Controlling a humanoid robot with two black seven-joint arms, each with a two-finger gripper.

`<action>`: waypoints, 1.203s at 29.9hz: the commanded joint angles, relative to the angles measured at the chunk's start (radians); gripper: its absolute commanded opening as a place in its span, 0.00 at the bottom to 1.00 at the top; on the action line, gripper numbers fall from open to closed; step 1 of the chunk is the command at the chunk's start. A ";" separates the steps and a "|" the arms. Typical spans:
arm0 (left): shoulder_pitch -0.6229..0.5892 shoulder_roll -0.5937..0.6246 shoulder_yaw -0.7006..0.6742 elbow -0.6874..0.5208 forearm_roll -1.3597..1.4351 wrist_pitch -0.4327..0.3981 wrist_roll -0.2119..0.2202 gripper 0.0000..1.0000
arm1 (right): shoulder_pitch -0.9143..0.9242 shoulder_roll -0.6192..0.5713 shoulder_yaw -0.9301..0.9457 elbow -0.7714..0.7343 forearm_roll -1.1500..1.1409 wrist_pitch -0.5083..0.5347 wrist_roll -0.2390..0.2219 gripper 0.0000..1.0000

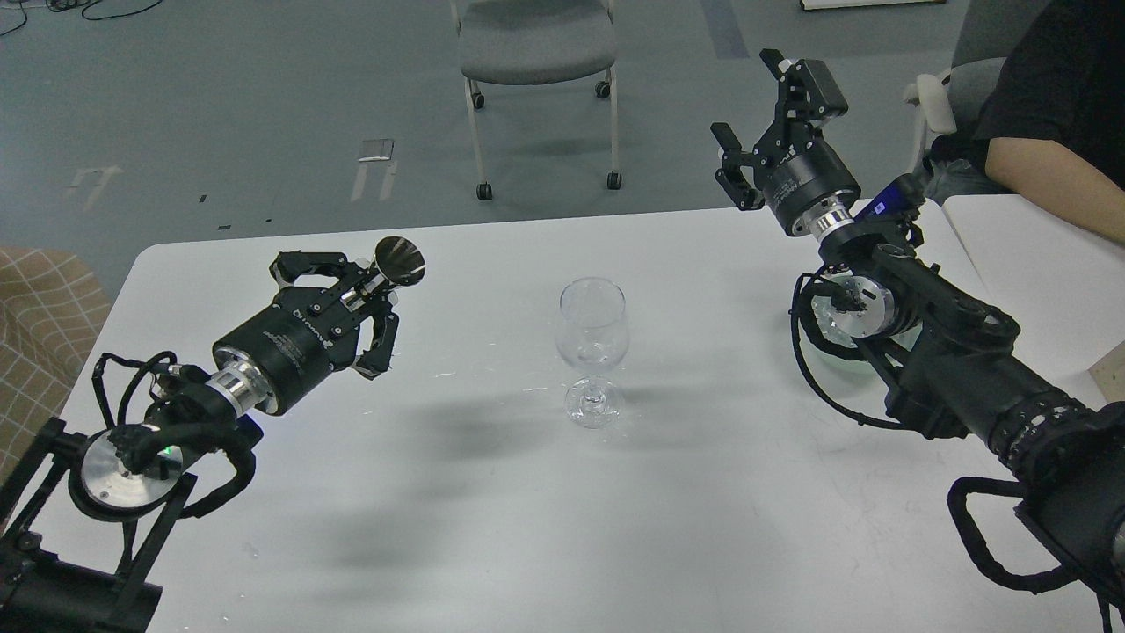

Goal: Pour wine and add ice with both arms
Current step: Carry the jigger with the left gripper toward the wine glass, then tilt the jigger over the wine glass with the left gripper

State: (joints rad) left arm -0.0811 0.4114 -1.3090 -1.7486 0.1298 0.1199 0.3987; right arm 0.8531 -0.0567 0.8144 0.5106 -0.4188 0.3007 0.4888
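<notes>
Left gripper point(352, 303) holds a funnel-like metal piece point(400, 261); empty wine glass point(592, 343) mid-table point(703, 492); right gripper point(763, 119) spread, raised

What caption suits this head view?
Empty wine glass stands between left gripper, holding a small metal cup, and raised open right gripper.

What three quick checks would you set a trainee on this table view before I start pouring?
1. True or false: the wine glass lies on its side.
2. Which one has a shiny metal cone at its fingers? A: left gripper. B: right gripper.
3. Fill in: the wine glass holds ____ ice cubes.

Key: 1 false, it stands upright on the white table. 2 A; the right gripper is raised, with nothing between its spread fingers. 3 no.
</notes>
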 commanded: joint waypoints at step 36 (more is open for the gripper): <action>-0.333 -0.017 0.307 0.003 0.108 0.141 0.045 0.00 | -0.009 0.000 -0.001 0.026 -0.001 0.000 0.000 1.00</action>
State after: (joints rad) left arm -0.3976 0.3947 -1.0259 -1.7477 0.2351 0.2576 0.4412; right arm 0.8456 -0.0563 0.8136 0.5336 -0.4203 0.3007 0.4888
